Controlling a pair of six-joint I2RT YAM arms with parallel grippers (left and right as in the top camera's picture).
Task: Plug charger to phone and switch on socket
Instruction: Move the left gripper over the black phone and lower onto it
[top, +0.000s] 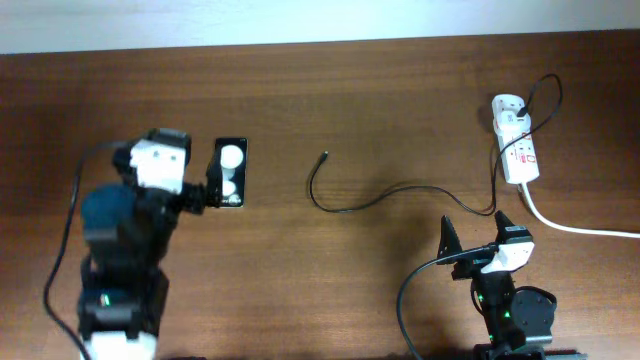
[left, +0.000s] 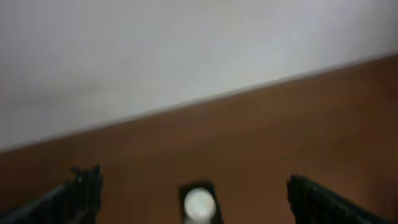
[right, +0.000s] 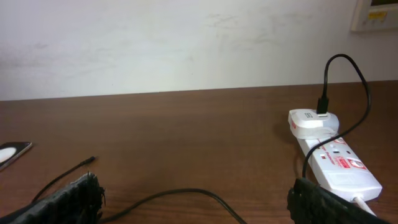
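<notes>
Black phone (left: 199, 202) lies just ahead, centred between the spread left fingers (left: 84, 190).

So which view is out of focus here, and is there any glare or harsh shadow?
Left wrist: blurred throughout, the phone a smeared pale blob and the left gripper's fingers soft-edged. Right wrist: sharp, the socket and charger crisp under even light. Overhead: clear, the table evenly lit, no strong glare, shadows faint.
</notes>
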